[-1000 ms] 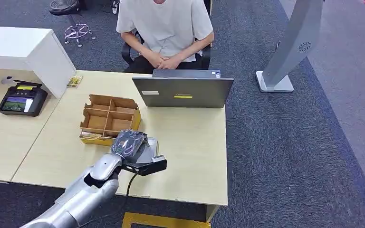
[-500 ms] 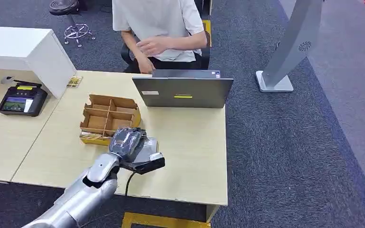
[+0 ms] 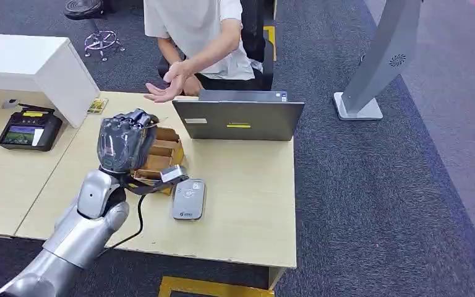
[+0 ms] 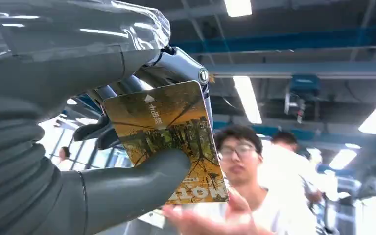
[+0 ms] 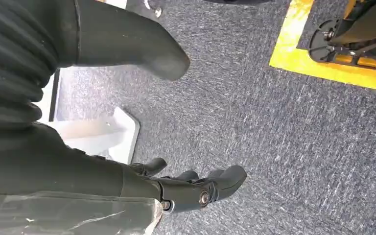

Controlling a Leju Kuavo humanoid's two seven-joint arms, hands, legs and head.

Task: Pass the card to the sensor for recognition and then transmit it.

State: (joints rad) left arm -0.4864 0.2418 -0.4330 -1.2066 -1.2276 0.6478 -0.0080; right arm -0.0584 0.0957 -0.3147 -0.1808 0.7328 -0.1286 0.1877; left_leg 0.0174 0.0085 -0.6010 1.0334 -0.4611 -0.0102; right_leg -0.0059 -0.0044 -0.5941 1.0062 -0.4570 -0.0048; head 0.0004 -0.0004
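My left hand (image 3: 124, 143) is raised over the cardboard box and pinches a yellow printed card (image 4: 169, 134) between its thumb (image 4: 137, 183) and dark fingers (image 4: 176, 63). The grey card sensor (image 3: 188, 198) lies flat on the table, to the right of and below that hand, apart from it. Beyond the table a seated person stretches an open hand (image 3: 166, 88), palm up, toward my raised hand; it also shows beneath the card (image 4: 210, 218). My right hand (image 5: 191, 188) hangs over the carpet, fingers apart, holding nothing.
A compartmented cardboard box (image 3: 161, 151) sits partly behind my left hand. A grey laptop (image 3: 238, 117) stands at the table's far edge. A black handheld controller (image 3: 28, 131) is at far left beside a white cabinet (image 3: 34, 62). A grey kiosk stand (image 3: 377, 68) is on the right.
My left hand has lifted off the sensor and swung up and left, toward the person, with the card. The person has reached an open hand forward over the table edge.
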